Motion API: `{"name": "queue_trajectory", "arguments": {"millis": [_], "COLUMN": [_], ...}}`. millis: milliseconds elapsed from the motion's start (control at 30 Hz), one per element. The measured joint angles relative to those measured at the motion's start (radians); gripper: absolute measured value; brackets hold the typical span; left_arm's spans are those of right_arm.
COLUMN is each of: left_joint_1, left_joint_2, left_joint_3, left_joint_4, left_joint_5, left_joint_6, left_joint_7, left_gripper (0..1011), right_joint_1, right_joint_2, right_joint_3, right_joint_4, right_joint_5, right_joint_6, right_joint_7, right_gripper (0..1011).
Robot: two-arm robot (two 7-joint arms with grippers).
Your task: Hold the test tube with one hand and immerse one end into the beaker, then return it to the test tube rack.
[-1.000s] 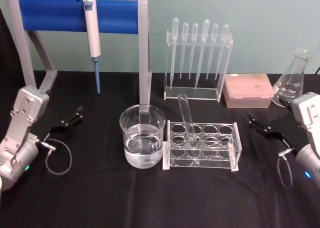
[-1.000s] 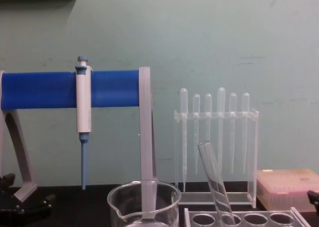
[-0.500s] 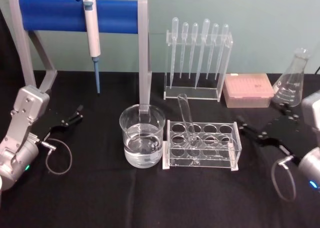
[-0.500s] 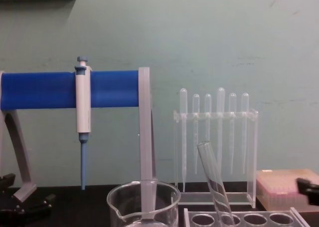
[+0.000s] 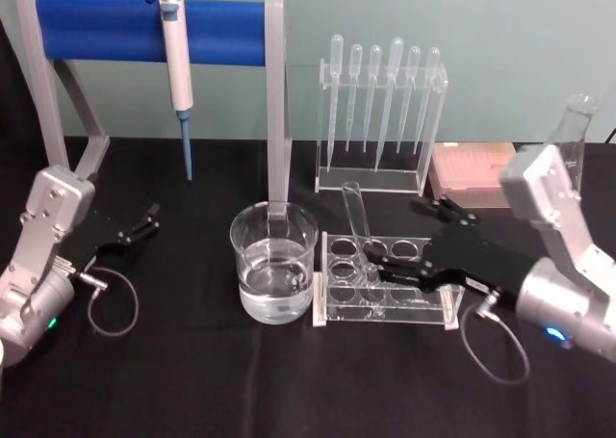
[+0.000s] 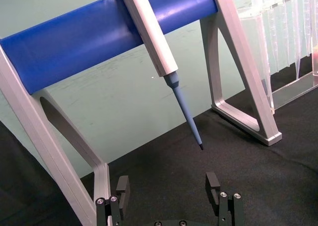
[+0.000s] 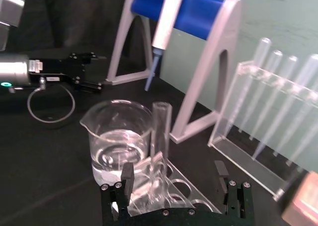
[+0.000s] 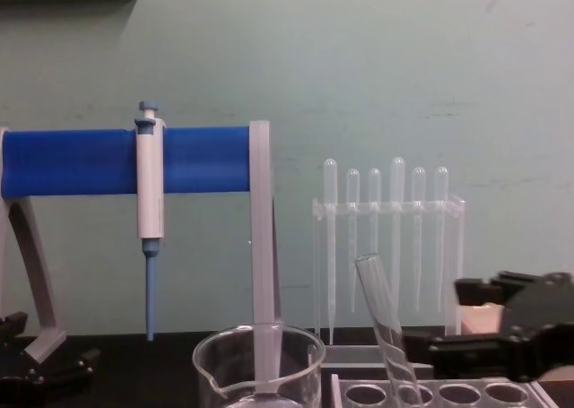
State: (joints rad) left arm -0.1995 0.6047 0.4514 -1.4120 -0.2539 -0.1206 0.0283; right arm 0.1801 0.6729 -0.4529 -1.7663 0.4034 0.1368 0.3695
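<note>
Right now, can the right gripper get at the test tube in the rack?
Probably yes. The right gripper hovers over the rack, fingers open, the test tube leaning free just ahead and nothing between. Left gripper sits parked far left.

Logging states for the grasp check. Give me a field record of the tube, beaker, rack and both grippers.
test tube: leaning in rack, not gripped
rack: close beside beaker, on its right
beaker: partly filled with clear liquid
right gripper: open, above rack's right part, short of the tube
left gripper: open, parked at far left, holding nothing
</note>
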Motion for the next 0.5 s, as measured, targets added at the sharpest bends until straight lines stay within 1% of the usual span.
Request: {"name": "queue_trajectory", "arguments": {"millis": [100,200,333,367,500], "left_joint_1": [0.000,0.000,0.000,0.000,0.000], "left_joint_2": [0.000,0.000,0.000,0.000,0.000], "left_joint_3": [0.000,0.000,0.000,0.000,0.000], "left_joint_4": [0.000,0.000,0.000,0.000,0.000], "left_joint_5": [0.000,0.000,0.000,0.000,0.000], "left_joint_6": [0.000,0.000,0.000,0.000,0.000], "left_joint_7": [0.000,0.000,0.000,0.000,0.000], "left_gripper": [1000,1000,1000,1000,1000], "right_joint_1": [0.032,0.084,0.122,0.122,0.151], "right_joint_2": [-0.017,-0.046,-0.075,-0.075,-0.102], "right_joint_3": [-0.013,-0.034,-0.050,-0.050,-0.061], "right_joint_4": [0.015,0.053,0.092,0.092,0.128], "right_joint_5": [-0.009,-0.023,-0.036,-0.036,-0.051], "right_joint_6": [0.019,0.052,0.073,0.073,0.083], "right_joint_7": [0.021,0.058,0.087,0.087,0.110], "right_gripper": [1002,1002,1002,1002,1002]}}
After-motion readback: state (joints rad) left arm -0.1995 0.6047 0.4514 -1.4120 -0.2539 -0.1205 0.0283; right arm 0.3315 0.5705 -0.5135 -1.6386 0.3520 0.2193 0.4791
